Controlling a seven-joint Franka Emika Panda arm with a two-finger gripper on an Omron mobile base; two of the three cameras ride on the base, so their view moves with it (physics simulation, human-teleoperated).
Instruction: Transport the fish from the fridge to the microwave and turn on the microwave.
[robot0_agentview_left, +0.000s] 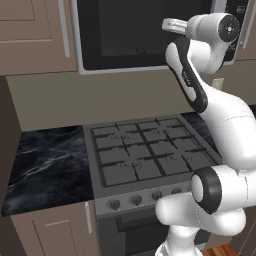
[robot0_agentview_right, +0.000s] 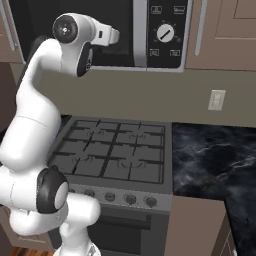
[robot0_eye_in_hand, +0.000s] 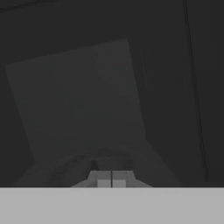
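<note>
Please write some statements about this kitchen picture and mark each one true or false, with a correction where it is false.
1. The wide silver-grey microwave with the black glass door hangs above the gas stove with the dark iron grates. True.
2. The fingertips of the claw stand wide apart. False: in the hand view they are pressed together.
3. A pot stands on the stove grates. False: the grates are bare.
4. The round white knob sits on the dark panel at the right of the microwave door. True.
5. The counter of black marble with pale veins carries an orange plate. False: nothing lies on it.
</note>
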